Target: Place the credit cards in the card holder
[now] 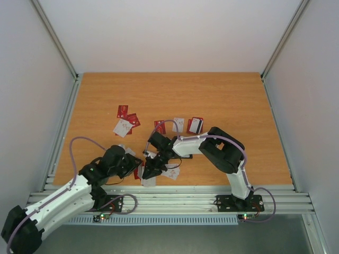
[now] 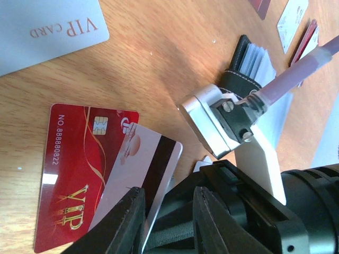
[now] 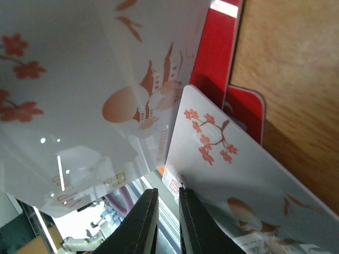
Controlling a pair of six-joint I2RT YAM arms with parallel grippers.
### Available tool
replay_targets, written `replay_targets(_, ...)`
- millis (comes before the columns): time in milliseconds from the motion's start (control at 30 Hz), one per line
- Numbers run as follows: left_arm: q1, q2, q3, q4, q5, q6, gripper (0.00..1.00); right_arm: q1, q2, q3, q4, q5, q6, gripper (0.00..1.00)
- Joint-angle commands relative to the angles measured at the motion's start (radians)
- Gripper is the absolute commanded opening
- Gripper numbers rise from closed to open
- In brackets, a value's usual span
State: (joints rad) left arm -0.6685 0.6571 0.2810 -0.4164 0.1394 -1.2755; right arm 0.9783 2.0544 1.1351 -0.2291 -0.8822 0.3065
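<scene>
Blocking card holder: right wrist. Left fingers part-spread over striped card; right fingers near-closed, grip unclear.

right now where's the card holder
In the left wrist view the card holder sits on the table at upper right, partly hidden behind the white bracket on the right arm, with a white card lying beyond it.

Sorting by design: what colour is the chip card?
The chip card is red with gold swirls; left wrist view.
</scene>
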Motion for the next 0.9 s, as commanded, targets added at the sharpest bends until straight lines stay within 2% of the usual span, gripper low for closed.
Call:
replay_targets(0, 0.0, 0.032, -0.026, 0.106, 0.022, 0.022, 0.28, -0.012, 0.058, -0.022, -0.087, 0.111, 0.011, 0.14)
replay_targets(200, 0.001, 0.065, -0.038, 0.073, 0.019, 0.047, 0.26, -0.024, 0.056, -0.035, -0.073, 0.114, 0.018, 0.14)
replay_targets(333, 0.0, 0.103, -0.022, 0.072, 0.017, 0.075, 0.19, -0.028, 0.059, -0.035, -0.072, 0.115, 0.019, 0.14)
replay_targets(533, 0.001, 0.171, 0.021, 0.056, 0.01, 0.122, 0.01, -0.032, 0.055, -0.033, -0.074, 0.114, 0.016, 0.14)
replay_targets(600, 0.0, 0.184, 0.042, 0.033, 0.005, 0.135, 0.0, -0.034, 0.05, -0.025, -0.082, 0.112, 0.01, 0.14)
replay_targets(700, 0.0, 0.173, 0.098, -0.037, -0.006, 0.168, 0.0, -0.04, 0.027, 0.005, -0.119, 0.115, -0.013, 0.14)
replay_targets(867, 0.001, 0.116, 0.25, -0.254, -0.055, 0.287, 0.0, -0.087, -0.072, 0.063, -0.199, 0.122, -0.045, 0.16)
